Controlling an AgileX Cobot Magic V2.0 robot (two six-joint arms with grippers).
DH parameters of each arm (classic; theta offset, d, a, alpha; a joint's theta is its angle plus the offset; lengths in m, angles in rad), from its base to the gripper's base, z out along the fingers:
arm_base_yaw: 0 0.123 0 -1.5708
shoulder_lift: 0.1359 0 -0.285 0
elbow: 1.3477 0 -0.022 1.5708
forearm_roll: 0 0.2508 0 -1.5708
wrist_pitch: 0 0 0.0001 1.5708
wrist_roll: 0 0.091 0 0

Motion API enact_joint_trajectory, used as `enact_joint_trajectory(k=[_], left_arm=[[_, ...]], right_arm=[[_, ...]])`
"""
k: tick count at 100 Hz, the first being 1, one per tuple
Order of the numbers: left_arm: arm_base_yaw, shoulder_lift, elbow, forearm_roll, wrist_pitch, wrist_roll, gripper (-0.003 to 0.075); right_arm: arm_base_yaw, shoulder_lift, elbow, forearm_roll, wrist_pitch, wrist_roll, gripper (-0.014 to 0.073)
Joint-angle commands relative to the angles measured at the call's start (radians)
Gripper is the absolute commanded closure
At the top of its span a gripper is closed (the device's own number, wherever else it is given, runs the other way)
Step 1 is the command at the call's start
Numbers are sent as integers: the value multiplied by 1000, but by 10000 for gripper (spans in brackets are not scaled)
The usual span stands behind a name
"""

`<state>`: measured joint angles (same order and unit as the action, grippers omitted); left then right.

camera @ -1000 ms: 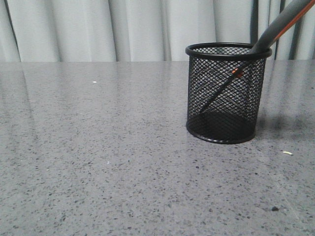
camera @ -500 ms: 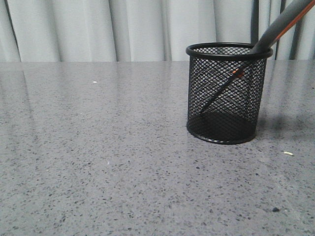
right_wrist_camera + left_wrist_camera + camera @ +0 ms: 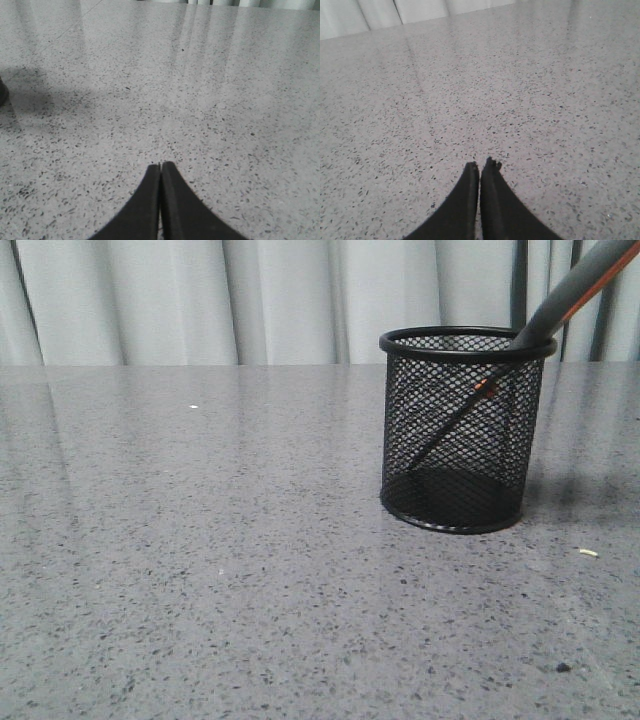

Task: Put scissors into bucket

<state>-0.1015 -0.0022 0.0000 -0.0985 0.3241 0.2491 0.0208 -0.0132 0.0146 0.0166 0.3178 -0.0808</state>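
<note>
The black wire-mesh bucket (image 3: pixel 465 430) stands upright on the grey speckled table, right of centre in the front view. The scissors (image 3: pixel 570 295) stand slanted inside it, blades down toward the base, the orange-red pivot showing through the mesh, the dark grey handles leaning over the right rim and out of the picture's top right. Neither gripper shows in the front view. My left gripper (image 3: pixel 480 167) is shut and empty over bare table. My right gripper (image 3: pixel 160 166) is shut and empty over bare table; a dark sliver, perhaps the bucket's base (image 3: pixel 2 92), sits at that view's edge.
Pale curtains (image 3: pixel 250 300) hang behind the table's far edge. A small white scrap (image 3: pixel 586 552) and a dark speck (image 3: pixel 562 667) lie on the table to the right of the bucket. Another white fleck (image 3: pixel 193 406) lies far left.
The bucket with the scissors in it has stayed where it was. My right gripper has moved lower and a little sideways.
</note>
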Motion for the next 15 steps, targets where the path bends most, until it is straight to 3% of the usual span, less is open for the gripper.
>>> enact_joint_trajectory(k=[1,15], left_arm=[[0,-23,40,-3,-60,-3,739],[0,-23,40,-3,-60,-3,739]], right_arm=[[-8,-18,5,-17,-32,1,639],[-8,-18,5,-17,-32,1,639]])
